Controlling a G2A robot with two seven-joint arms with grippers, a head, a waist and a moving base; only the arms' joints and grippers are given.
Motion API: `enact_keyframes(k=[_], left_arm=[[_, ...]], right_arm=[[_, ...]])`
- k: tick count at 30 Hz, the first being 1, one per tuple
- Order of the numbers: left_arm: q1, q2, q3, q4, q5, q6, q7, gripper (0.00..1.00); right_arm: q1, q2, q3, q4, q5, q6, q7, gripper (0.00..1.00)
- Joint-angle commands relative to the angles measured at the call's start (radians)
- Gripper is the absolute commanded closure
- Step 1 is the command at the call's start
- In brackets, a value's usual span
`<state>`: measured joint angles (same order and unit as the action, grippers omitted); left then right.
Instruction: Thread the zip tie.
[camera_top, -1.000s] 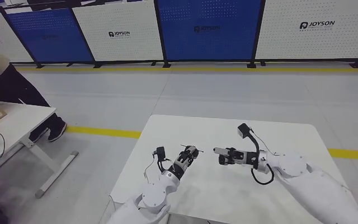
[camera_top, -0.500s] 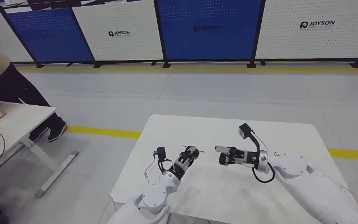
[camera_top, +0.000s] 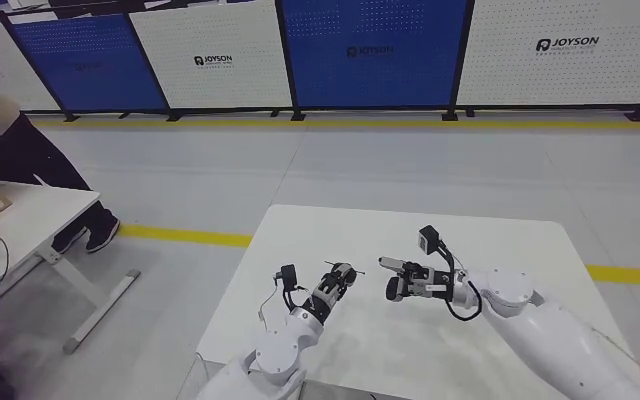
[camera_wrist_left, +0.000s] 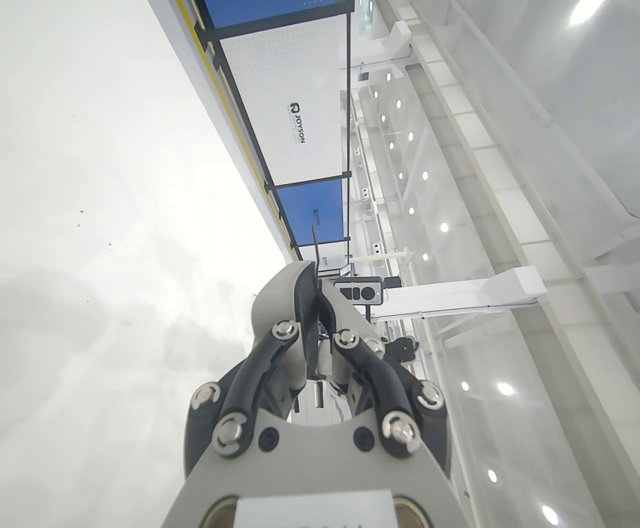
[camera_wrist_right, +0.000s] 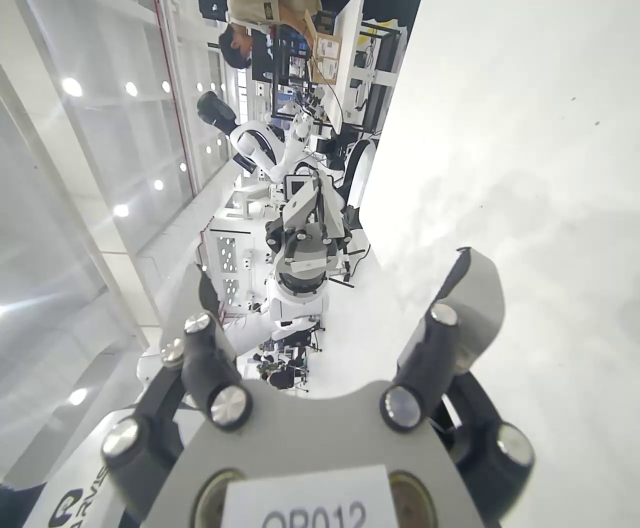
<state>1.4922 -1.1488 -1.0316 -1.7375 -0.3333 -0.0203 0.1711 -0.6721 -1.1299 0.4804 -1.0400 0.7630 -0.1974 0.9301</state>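
Right gripper (camera_top: 390, 281) edged toward left gripper (camera_top: 342, 272) pinching zip tie (camera_wrist_left: 314, 247) above table (camera_top: 300, 240).

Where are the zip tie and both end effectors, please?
zip tie (camera_wrist_left: 311, 350), left wrist view, on its clamped strap.
left end effector (camera_wrist_left: 315, 280), left wrist view, between its fingertips.
right end effector (camera_wrist_right: 334, 270), right wrist view, between its fingertips.

White table (camera_top: 330, 232), smooth top, few dark specks
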Motion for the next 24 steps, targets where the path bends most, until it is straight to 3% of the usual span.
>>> enact_keyframes(k=[1,8,14,24], left_arm=[[0.000,0.000,0.000,0.000,0.000,0.000,0.000,1.00],[0.000,-0.004,0.012,0.010,0.024,-0.001,-0.008,1.00],[-0.001,-0.013,0.015,0.015,0.028,-0.008,0.006,1.00],[-0.001,-0.013,0.015,0.015,0.028,-0.008,0.006,1.00]], right_arm=[[0.000,0.000,0.000,0.000,0.000,0.000,0.000,0.00],[-0.010,-0.008,0.010,-0.023,-0.029,0.027,-0.037,0.00],[0.014,-0.053,-0.008,-0.006,-0.042,0.081,-0.025,0.00],[0.011,-0.053,-0.007,-0.007,-0.042,0.081,-0.028,0.00]])
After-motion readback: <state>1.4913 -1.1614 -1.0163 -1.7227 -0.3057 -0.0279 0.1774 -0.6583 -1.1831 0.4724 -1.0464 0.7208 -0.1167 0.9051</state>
